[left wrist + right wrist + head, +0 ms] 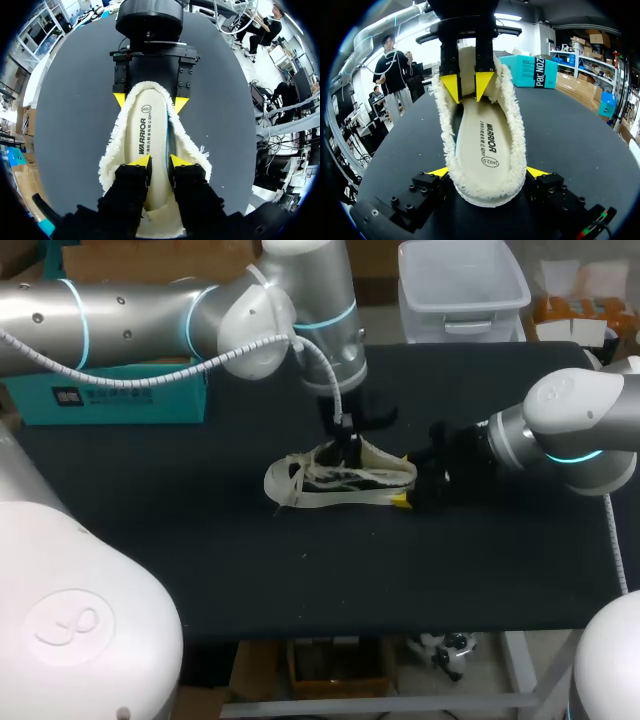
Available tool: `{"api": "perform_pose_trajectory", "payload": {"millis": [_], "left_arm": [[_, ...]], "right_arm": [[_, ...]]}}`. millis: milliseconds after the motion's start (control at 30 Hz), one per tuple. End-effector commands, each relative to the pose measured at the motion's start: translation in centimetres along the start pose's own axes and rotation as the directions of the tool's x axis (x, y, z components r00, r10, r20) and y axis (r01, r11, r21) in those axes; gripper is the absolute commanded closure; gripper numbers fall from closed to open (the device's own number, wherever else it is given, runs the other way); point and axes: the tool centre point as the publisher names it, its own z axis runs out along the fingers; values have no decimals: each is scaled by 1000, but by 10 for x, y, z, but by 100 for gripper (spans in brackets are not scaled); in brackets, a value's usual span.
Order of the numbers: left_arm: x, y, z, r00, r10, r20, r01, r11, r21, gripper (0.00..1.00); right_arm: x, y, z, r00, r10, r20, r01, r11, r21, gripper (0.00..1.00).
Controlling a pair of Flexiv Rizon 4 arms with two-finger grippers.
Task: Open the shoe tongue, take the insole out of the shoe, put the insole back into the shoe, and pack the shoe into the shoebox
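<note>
A cream shoe (340, 480) with a fleecy rim lies on the black table, toe to the left. Its pale insole (145, 145) lies inside it. My left gripper (160, 162) reaches down into the shoe's mouth, its fingers a narrow gap apart over the insole's edge, gripping nothing that I can see. My right gripper (487, 175) stands at the heel with a yellow tip pressed against each side of it. The right gripper (415, 492) shows in the head view as well. The teal shoebox (105, 400) stands at the back left, partly behind my left arm.
A clear plastic bin (460, 285) sits at the table's back edge. Bare black table surface (330, 570) stretches in front of the shoe and to its left.
</note>
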Motion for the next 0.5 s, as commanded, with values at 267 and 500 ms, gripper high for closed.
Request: {"api": "perform_pose_trajectory", "payload": {"millis": [267,500], "left_arm": [[-7,1,26,999,0,-35,-2,999,-53,74],[-2,6,37,997,-4,-83,-2,998,-70,66]], "right_arm": [[2,-2,3,1000,0,0,0,1000,0,100],[2,-2,3,1000,0,0,0,1000,0,100]]}}
